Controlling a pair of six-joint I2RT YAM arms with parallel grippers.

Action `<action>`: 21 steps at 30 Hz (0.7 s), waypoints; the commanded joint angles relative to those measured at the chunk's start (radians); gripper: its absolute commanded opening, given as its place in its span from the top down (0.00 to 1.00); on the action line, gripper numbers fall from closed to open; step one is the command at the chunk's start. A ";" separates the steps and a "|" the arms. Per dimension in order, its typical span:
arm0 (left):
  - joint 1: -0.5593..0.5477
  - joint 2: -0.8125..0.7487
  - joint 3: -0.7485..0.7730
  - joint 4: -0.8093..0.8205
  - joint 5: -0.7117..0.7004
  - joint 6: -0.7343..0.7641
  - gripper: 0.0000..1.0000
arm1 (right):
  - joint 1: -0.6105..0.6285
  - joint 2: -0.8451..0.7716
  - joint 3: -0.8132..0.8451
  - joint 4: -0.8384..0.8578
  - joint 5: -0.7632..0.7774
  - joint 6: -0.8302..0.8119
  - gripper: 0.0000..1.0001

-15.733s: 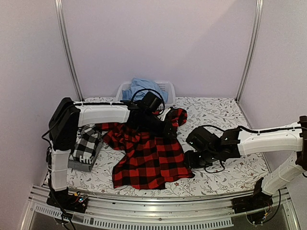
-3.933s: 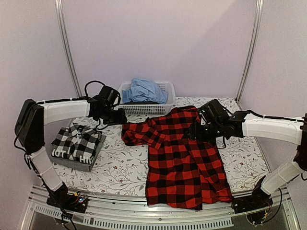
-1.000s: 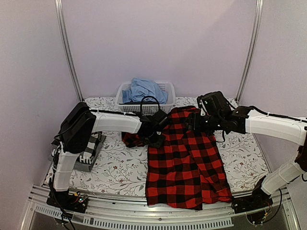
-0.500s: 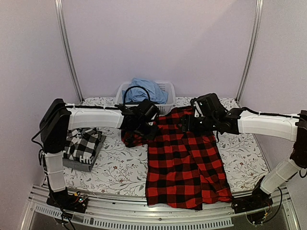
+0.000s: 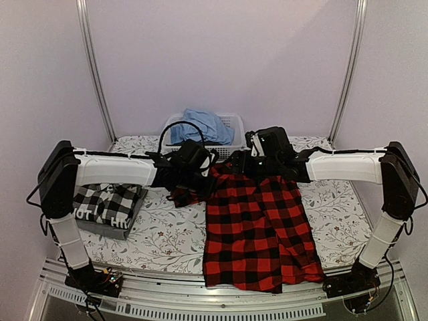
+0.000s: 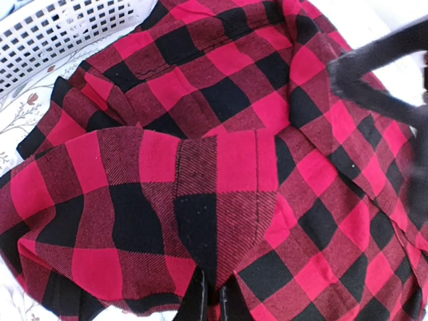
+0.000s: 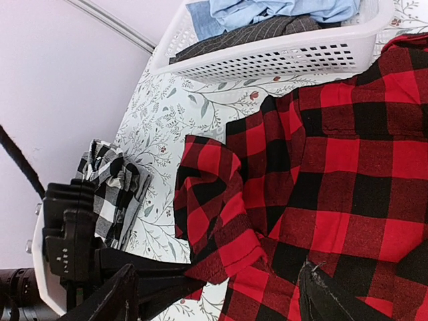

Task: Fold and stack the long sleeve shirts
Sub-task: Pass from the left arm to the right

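From above: seeing the red checked shirt lying spread on the surface, with one sleeve bunched at the left tool. Left wrist: pinching that sleeve's cuff, tool closed on the cloth. Right wrist: hovering over the shirt with the right tool gaping, gripping nothing.

The floral-print table carries a red-and-black flannel shirt spread from its middle to the near edge, a white basket at the far edge, and at the left a dark grey shirt under a black-and-white check shirt.
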 commanded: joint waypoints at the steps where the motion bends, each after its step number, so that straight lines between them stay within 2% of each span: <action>1: -0.007 -0.059 -0.024 0.080 0.037 0.011 1.00 | 0.004 0.062 0.032 0.043 -0.034 0.036 0.20; 7: -0.014 -0.064 -0.032 0.101 0.049 0.011 1.00 | 0.004 0.118 0.047 0.037 -0.032 0.051 0.24; 12: -0.018 -0.053 -0.027 0.109 0.065 0.016 1.00 | 0.011 0.158 0.073 0.051 -0.074 0.068 0.32; 18: -0.019 -0.034 -0.020 0.118 0.085 0.020 1.00 | 0.024 0.167 0.086 0.051 -0.085 0.077 0.54; 21: -0.022 -0.034 -0.019 0.126 0.111 0.021 1.00 | 0.024 0.167 0.087 0.046 -0.086 0.076 0.62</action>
